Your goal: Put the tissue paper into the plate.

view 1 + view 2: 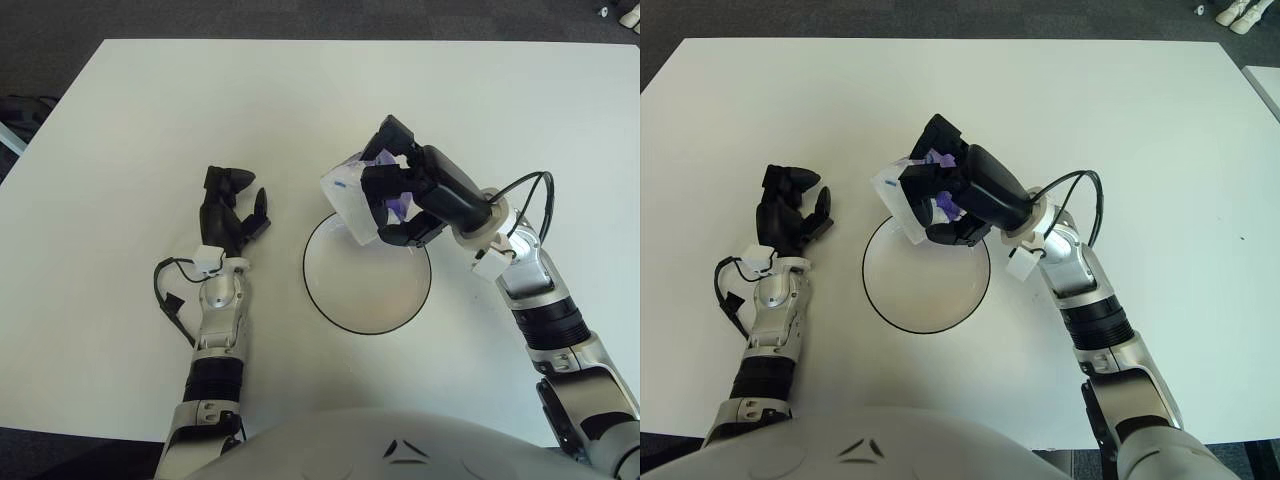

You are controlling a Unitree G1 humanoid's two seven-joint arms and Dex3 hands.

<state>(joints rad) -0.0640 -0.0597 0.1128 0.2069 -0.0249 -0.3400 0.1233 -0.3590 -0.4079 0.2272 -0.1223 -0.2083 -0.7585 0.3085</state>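
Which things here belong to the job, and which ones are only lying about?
Belong to the job:
- white tissue paper packet with purple print, held in the right hand above the plate's far rim
- round white plate with dark rim

Only there:
- left hand, idle, left of the plate
- white table

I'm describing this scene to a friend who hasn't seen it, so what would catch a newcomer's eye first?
First, the robot's black right hand gripping a white plastic tissue packet with purple print, held over the far rim of the round white plate with a thin black edge at the table's centre. Next, the black left hand, fingers loosely spread, left of the plate on the white table.
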